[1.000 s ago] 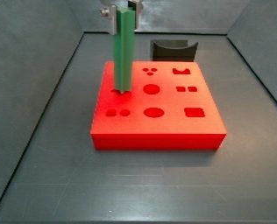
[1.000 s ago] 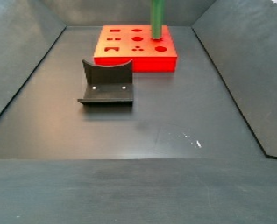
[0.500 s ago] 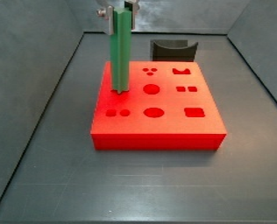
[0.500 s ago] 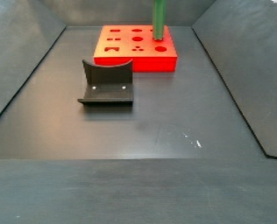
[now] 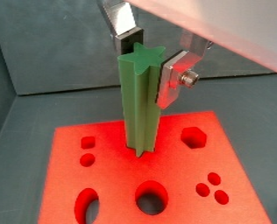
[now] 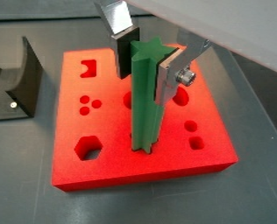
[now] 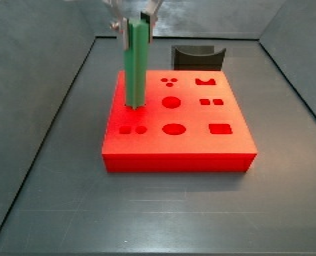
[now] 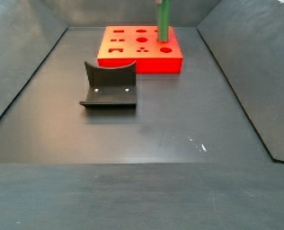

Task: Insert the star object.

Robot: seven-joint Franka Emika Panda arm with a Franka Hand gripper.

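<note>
- Dark grey bin floor (image 8: 169,135) with sloped grey walls is filling the background in both side views; nothing loose is lying on it besides the rig pieces.
- Green star rod (image 7: 137,65) is standing upright over the red block (image 7: 188,145), its lower end at the block's top face near the rear left holes; in a wrist view the rod (image 6: 147,96) tip looks to be sitting in or right at a hole, depth unclear.
- Star-shaped top end is showing clearly in a wrist view (image 5: 141,59).
- Gripper (image 5: 152,54) is clamping the rod near its upper end, silver fingers (image 6: 168,77) pressing on both sides, so it is holding the rod, not empty.
- Red block is carrying other cutouts: a hexagon (image 6: 89,149), round holes, small squares; all empty as far as visible.
- Dark curved holder (image 8: 109,87) is sitting close to the block on the floor, empty.
- Step in hand, by my read: seating the rod in the star hole. Doing it well means keeping the rod vertical, matching star points to the hole, pressing straight down gently, releasing only once it stops.
- Arm is coming from above, wrist pointing straight down, mostly out of frame in the side views.
</note>
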